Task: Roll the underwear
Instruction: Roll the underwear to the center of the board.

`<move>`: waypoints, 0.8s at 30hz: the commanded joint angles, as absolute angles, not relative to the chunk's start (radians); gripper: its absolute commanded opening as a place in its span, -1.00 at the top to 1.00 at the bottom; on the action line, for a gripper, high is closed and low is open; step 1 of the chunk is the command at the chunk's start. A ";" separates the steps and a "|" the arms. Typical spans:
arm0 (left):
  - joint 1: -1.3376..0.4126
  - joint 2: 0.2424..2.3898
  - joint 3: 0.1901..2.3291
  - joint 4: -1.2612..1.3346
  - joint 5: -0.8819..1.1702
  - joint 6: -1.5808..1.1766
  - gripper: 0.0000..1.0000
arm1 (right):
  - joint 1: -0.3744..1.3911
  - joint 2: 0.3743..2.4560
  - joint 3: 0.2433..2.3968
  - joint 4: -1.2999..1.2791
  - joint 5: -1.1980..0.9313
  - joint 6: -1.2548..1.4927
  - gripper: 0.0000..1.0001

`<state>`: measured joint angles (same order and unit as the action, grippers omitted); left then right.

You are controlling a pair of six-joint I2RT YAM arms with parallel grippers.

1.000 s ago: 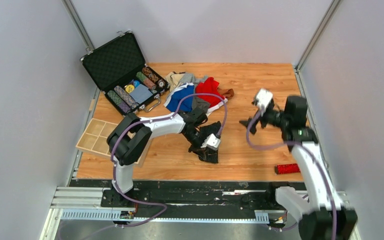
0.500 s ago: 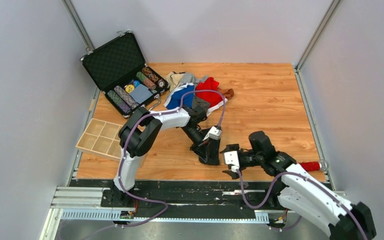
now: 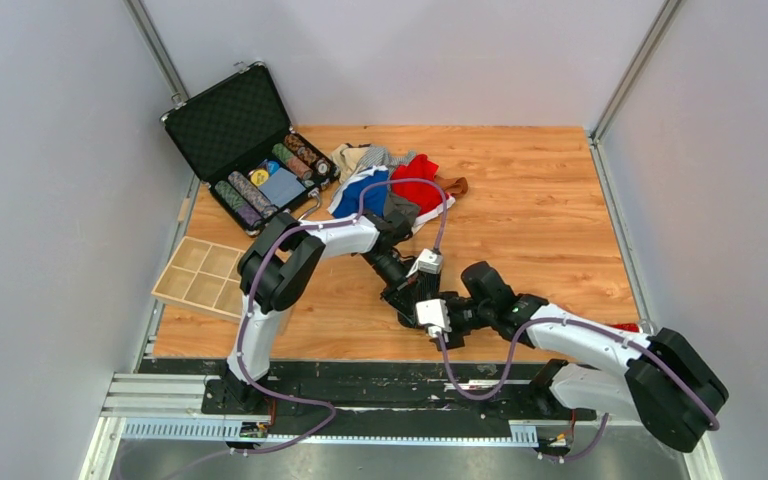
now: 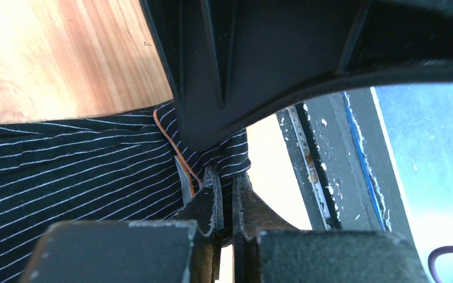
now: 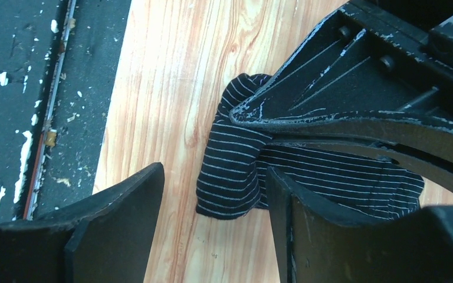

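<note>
The black striped underwear [image 3: 412,308] lies bunched on the wooden table [image 3: 540,200], at the lower centre of the top view near the front edge. The left gripper [image 4: 227,191] has its fingers pressed together on a fold of the cloth. The right gripper [image 5: 212,177] has its fingers spread, one on each side of the garment's bunched end, not clamping it. The other underwear [image 3: 390,180] sits heaped at upper centre, beside the open chip case [image 3: 235,125].
</note>
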<state>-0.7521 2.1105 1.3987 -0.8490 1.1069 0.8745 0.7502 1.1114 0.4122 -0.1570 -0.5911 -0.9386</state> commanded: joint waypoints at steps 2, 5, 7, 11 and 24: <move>-0.740 2.123 1.378 -0.813 1.116 0.858 1.00 | 0.774 1.178 0.443 -0.046 -0.549 -0.875 -0.27; -0.735 2.121 1.376 -0.810 1.120 0.859 1.00 | 0.776 1.206 0.454 -0.050 -0.553 -0.875 -0.13; -0.730 2.120 1.371 -0.806 1.122 0.858 1.00 | 0.776 1.233 0.470 -0.066 -0.557 -0.864 0.04; -0.721 2.094 1.324 -0.784 1.127 0.862 1.00 | 0.776 1.297 0.531 -0.146 -0.567 -0.844 0.47; -0.564 1.956 1.047 -0.126 1.040 0.066 0.27 | 0.643 1.596 0.803 -0.557 -0.714 -0.779 1.00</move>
